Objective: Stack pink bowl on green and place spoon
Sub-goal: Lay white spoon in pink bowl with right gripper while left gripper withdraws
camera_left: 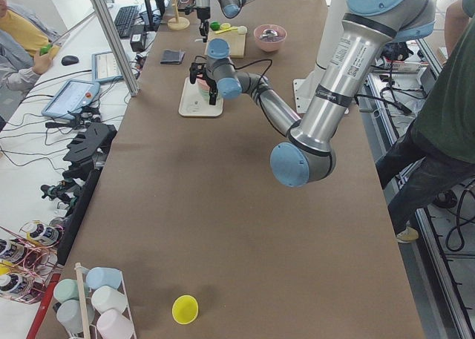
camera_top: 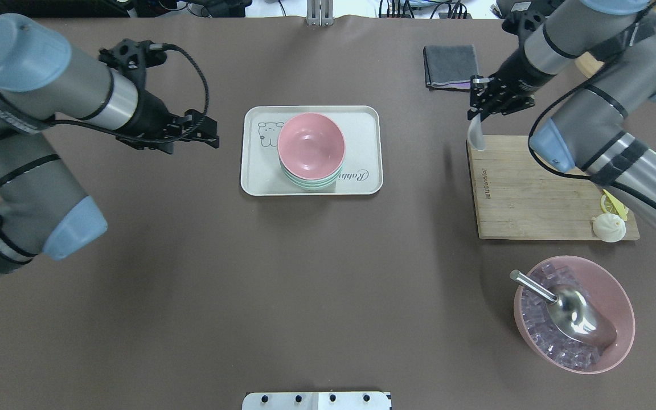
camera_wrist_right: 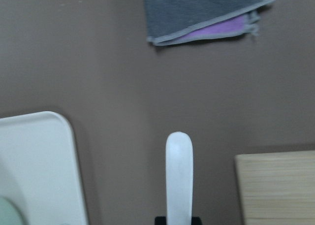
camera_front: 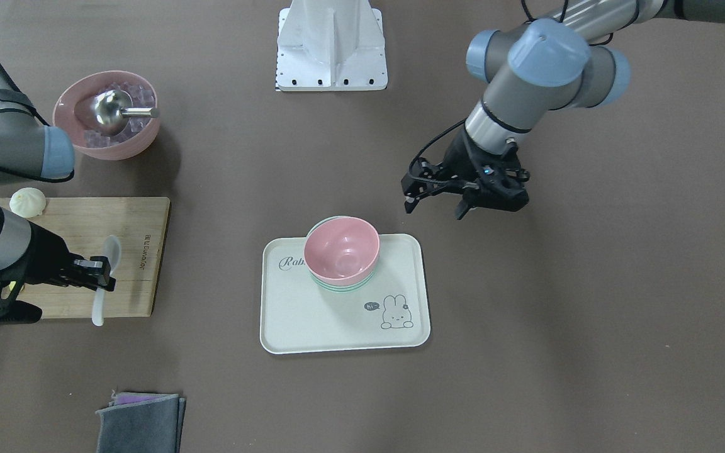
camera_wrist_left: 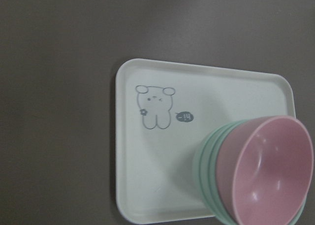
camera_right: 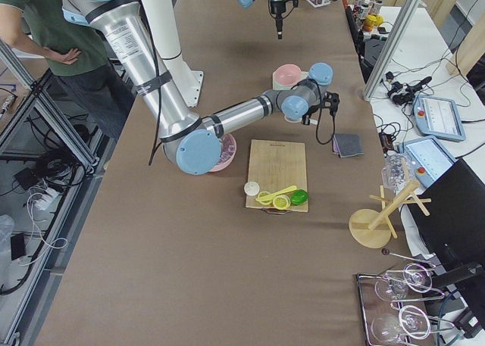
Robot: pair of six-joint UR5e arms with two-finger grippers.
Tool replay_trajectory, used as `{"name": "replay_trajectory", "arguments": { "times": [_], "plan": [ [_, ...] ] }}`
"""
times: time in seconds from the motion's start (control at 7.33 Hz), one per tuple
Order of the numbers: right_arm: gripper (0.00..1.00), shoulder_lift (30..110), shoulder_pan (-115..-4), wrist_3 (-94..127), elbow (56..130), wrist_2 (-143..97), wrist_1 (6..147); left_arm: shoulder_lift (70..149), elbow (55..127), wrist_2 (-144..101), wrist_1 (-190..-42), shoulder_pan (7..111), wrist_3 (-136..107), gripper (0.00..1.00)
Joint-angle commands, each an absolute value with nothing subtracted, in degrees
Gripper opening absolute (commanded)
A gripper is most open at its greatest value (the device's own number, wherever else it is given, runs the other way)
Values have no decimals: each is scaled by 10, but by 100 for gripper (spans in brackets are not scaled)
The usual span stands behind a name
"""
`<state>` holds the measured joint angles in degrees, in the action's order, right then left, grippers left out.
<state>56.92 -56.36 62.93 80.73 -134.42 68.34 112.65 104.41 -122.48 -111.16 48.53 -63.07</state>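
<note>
- Pink bowl [camera_top: 311, 142] sits upright, nested in the green bowl [camera_top: 305, 183], on the tray [camera_top: 259, 171], toward its lettered end.
- Left gripper [camera_top: 205, 132]: jaws apart and empty, over the worktop [camera_top: 305, 285] near the tray's rabbit-print end.
- Right gripper [camera_top: 484, 102]: clamped on the white spoon [camera_top: 475, 132], well apart from the tray on its far side, at the wooden board's [camera_top: 533, 193] tray-facing edge.

The left arm is drawing back, and the left gripper [camera_top: 213, 132] is hanging above the tabletop [camera_top: 328, 285] with its jaws spread apart. The right gripper [camera_front: 111, 279] is squeezing the spoon [camera_front: 111, 250], jaws closed.
</note>
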Motion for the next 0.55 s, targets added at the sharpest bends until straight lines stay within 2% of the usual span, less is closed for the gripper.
{"name": "replay_trajectory", "arguments": {
  "times": [0.0, 0.41],
  "plan": [
    [0, 463, -489, 805, 801, -1257, 688, 1030, 1092, -1252, -1114, 532, -551, 98],
    [0, 374, -433, 885, 740, -1181, 680, 999, 1103, -1255, -1115, 547, -538, 98]
  ]
}}
